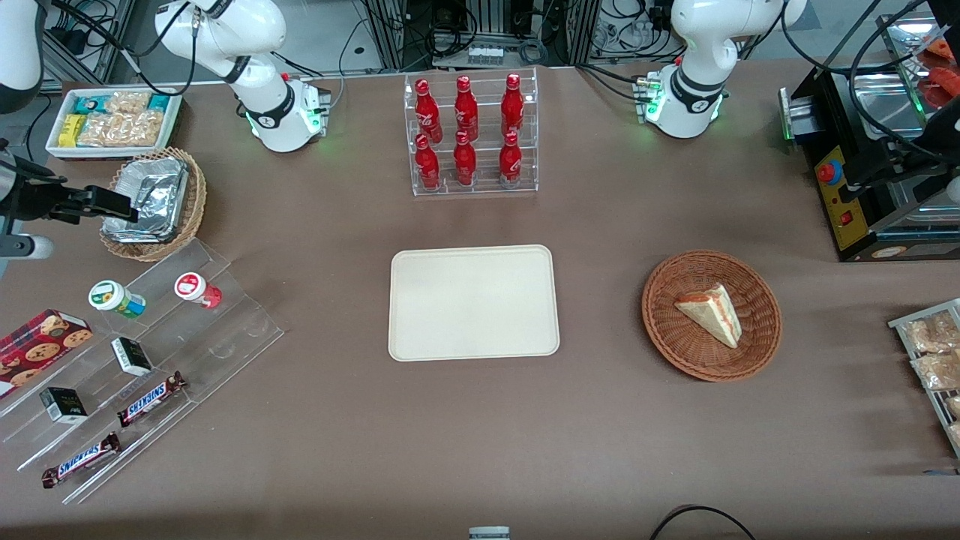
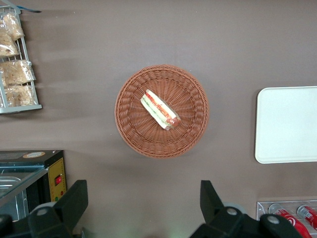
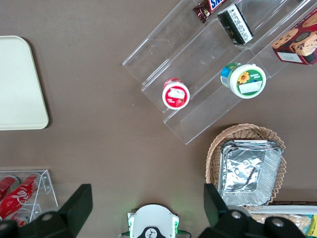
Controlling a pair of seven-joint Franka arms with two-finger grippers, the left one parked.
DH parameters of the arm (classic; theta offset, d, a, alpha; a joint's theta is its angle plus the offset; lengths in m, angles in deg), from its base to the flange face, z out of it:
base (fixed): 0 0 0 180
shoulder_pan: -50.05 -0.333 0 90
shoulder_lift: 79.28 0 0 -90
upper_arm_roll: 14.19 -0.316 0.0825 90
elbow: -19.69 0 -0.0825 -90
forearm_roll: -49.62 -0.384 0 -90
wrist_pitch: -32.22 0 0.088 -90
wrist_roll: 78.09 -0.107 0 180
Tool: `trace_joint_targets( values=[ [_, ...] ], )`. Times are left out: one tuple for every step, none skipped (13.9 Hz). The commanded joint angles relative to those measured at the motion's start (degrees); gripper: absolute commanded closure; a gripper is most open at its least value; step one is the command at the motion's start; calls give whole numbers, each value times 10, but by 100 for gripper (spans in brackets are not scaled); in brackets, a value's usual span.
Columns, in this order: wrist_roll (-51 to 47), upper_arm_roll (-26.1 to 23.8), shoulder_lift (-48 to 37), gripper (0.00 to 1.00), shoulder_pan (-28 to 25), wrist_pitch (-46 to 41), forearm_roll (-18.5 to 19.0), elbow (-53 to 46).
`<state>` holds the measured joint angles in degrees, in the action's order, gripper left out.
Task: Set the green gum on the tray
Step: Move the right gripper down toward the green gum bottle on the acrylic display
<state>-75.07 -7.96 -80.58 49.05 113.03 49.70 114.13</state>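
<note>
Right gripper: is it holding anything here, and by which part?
Nothing is held. The gripper has its fingers open and hangs above the foil-lined basket, apart from the green gum, which stands on the clear stand.

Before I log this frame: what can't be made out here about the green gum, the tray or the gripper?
- Green gum: label wording too small in the front view.
- Tray: cut off by the edge in the right wrist view.
- Gripper: open above the table beside the foil-lined basket; fingers partly cut off.
</note>
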Motion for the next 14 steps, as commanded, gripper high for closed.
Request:
trace_joint_targets(
  values=[
    [-7, 2, 4, 0, 2, -9, -4, -11],
    [-6, 2, 3, 0, 1, -10, 1, -10],
    [-2, 2, 4, 0, 1, -10, 6, -6],
    [-1, 2, 9, 0, 3, -10, 7, -4],
    [1, 2, 17, 0, 2, -6, 7, -4],
    [2, 3, 19, 0, 6, 12, 8, 5],
    [8, 4, 16, 0, 8, 29, 7, 17],
    [32, 7, 14, 0, 9, 35, 8, 25],
    [64, 9, 14, 0, 11, 44, 8, 33],
    [98, 9, 10, 0, 20, 60, 9, 50],
    [132, 9, 6, 0, 26, 82, 9, 67],
    [185, 9, 5, 0, 37, 113, 9, 85],
    [240, 9, 8, 0, 51, 138, 9, 94],
    [299, 9, 12, 0, 63, 162, 9, 102]
  ],
)
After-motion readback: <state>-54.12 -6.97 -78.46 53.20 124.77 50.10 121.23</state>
